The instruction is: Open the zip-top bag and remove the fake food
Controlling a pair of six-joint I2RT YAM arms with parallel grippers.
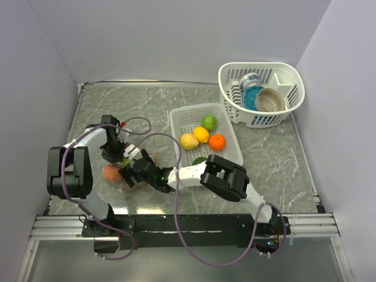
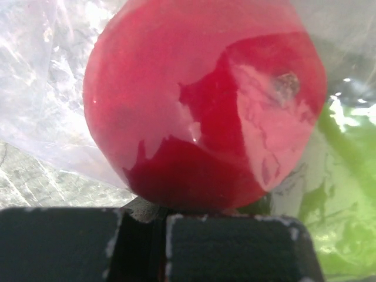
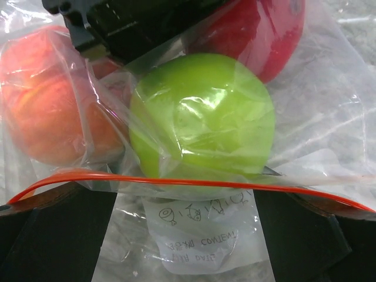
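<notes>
The zip-top bag (image 3: 329, 117) lies on the table at the left, its orange-red zip strip (image 3: 194, 183) stretched across the right wrist view. Inside it are a green fruit (image 3: 202, 114), a peach fruit (image 3: 47, 100) and a red fruit (image 2: 200, 100). My right gripper (image 3: 188, 235) is open, a finger on each side of the bag's mouth. My left gripper (image 2: 158, 220) is shut, pinching the bag's film right beside the red fruit. In the top view the bag (image 1: 114, 173) sits under both grippers.
A flat white slotted basket (image 1: 176, 120) at the middle holds green (image 1: 209, 122), yellow (image 1: 189, 141) and orange (image 1: 217, 141) fruits. A taller white basket (image 1: 294, 79) at the back right holds blue and tan dishes. Walls close in on three sides.
</notes>
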